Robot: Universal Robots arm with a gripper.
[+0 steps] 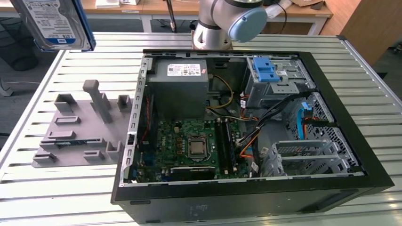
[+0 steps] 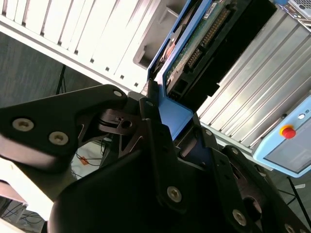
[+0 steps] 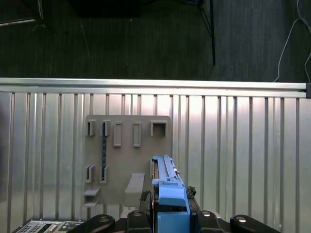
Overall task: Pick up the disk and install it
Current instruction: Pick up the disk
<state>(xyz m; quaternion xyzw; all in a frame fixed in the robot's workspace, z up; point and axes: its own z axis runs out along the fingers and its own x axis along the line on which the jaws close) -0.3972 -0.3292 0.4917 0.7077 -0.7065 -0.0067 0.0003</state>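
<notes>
"Where is the disk (image 1: 55, 23) hanging?"
"It is hovering high above the grey fixture plate (image 3: 127, 155) on the slatted table (image 1: 63, 188)."
"And the gripper (image 3: 169, 206)?"
"It is pinching the disk's blue carrier frame between its fingers (image 2: 151, 114)."

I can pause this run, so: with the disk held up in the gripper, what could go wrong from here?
The gripper clamps the disk by one end of its blue carrier, high above the table; a slip would likely mean a hard drop. Loose cables lie across the open case beside the drive cages, so the disk might snag there.
</notes>
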